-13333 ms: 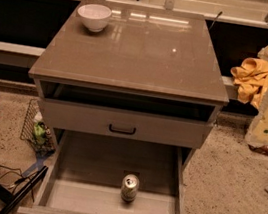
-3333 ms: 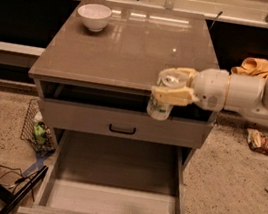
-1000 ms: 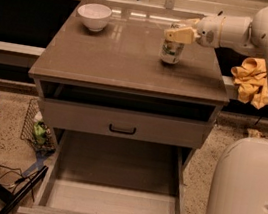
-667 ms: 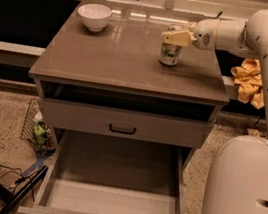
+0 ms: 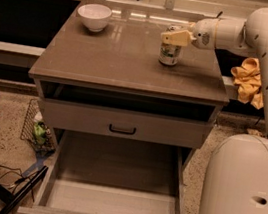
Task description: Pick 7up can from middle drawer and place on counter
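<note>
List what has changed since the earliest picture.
The 7up can left the middle drawer and now stands upright on the counter, toward its right rear, with the gripper at its top. The white bowl stayed at the left rear corner; the drawer stayed open.

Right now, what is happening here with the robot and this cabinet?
The robot's hand is at the top of the can, which stands upright on the counter, near its back right. The open drawer below has nothing in it. A white bowl sits at the counter's back left.
</note>
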`<state>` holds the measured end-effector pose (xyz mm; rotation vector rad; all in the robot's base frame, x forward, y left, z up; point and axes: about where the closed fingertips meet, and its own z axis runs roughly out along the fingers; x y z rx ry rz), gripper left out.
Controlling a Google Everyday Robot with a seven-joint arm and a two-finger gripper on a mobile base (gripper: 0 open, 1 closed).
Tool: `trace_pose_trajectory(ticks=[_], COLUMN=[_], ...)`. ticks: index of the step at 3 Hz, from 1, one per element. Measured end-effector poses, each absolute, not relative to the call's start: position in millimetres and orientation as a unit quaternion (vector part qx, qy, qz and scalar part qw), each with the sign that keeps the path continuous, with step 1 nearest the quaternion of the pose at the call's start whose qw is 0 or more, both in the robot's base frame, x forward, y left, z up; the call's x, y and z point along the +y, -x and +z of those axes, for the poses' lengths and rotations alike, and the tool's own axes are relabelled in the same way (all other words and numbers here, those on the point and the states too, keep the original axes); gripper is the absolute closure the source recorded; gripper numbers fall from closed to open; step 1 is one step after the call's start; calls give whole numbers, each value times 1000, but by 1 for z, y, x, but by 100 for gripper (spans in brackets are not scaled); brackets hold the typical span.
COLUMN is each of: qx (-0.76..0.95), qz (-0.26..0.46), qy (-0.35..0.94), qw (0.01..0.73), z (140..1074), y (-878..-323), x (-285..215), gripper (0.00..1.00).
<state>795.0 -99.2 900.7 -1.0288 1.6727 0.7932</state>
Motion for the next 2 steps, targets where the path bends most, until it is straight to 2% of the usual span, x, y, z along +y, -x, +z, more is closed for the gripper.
trace_pose_trajectory(ticks=[2], qx=[688], qz=[331], qy=[426], qw=[487], z=[897], y=[-796], x=[-92], gripper=[5])
